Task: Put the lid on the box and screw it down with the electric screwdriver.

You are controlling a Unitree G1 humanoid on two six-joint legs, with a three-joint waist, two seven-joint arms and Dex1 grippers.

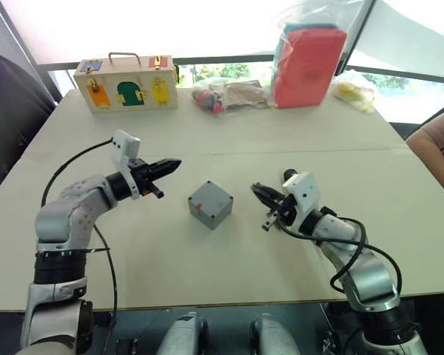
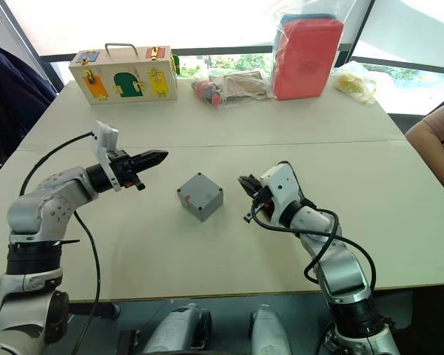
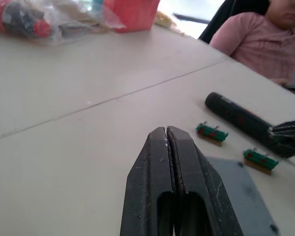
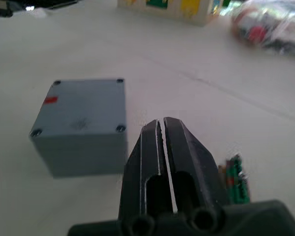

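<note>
The grey box (image 1: 210, 204) with a small red mark stands in the middle of the table. The lid (image 4: 83, 105), flat with corner screw holes, sits on top of it. My left gripper (image 1: 173, 164) hovers shut and empty to the box's left, pointing past it. To the box's right, my right gripper (image 1: 257, 189) is shut on nothing, a little apart from it. The black electric screwdriver (image 3: 236, 118) with red markings lies on the table in the left wrist view, beside the right gripper's fingertips (image 3: 287, 130).
Two small green strips (image 3: 211, 132) (image 3: 259, 160) lie near the screwdriver. Along the far edge stand a wooden box with coloured doors (image 1: 126, 83), a plastic bag of items (image 1: 226, 95), a red case (image 1: 307, 63) and a yellow bag (image 1: 353, 89). A person (image 1: 438, 140) sits at the right.
</note>
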